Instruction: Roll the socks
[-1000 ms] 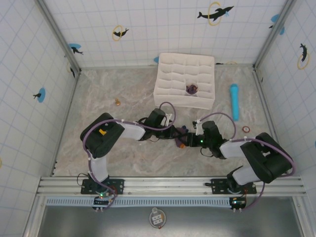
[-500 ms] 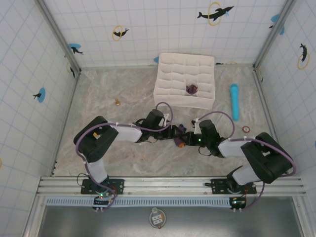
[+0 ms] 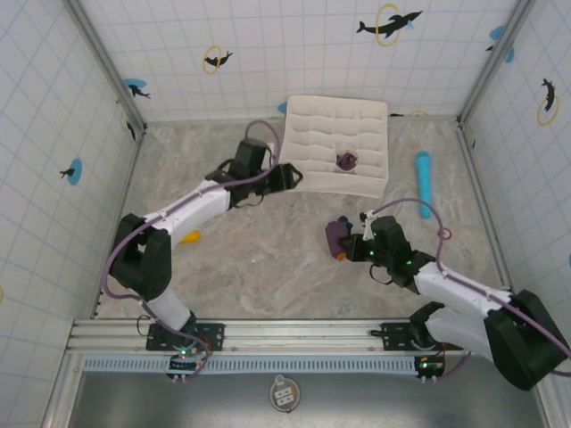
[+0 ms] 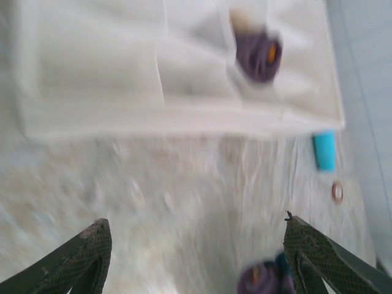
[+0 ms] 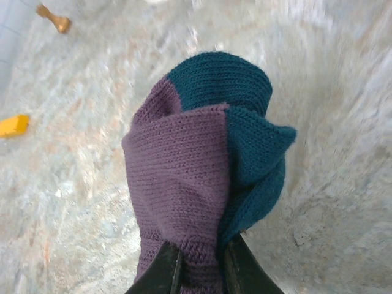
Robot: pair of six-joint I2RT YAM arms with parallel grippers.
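A rolled sock bundle, purple with a dark teal patch, is pinched between the fingers of my right gripper, which is shut on its lower end. In the top view this bundle shows an orange spot and sits at table centre-right, at the tip of the right gripper. Another purple rolled sock lies in a front cell of the white divided box. My left gripper hovers at the box's front-left corner, open and empty; the box sock lies ahead of it.
A light blue cylinder lies right of the box, with a small ring near it. On the left of the table lie a yellow-orange piece and a small brass object. Tiled walls enclose the marble table.
My left gripper has let go and swung up and left, from the bundle to the box's front-left corner. The right gripper has closed on the bundle and has risen slightly.
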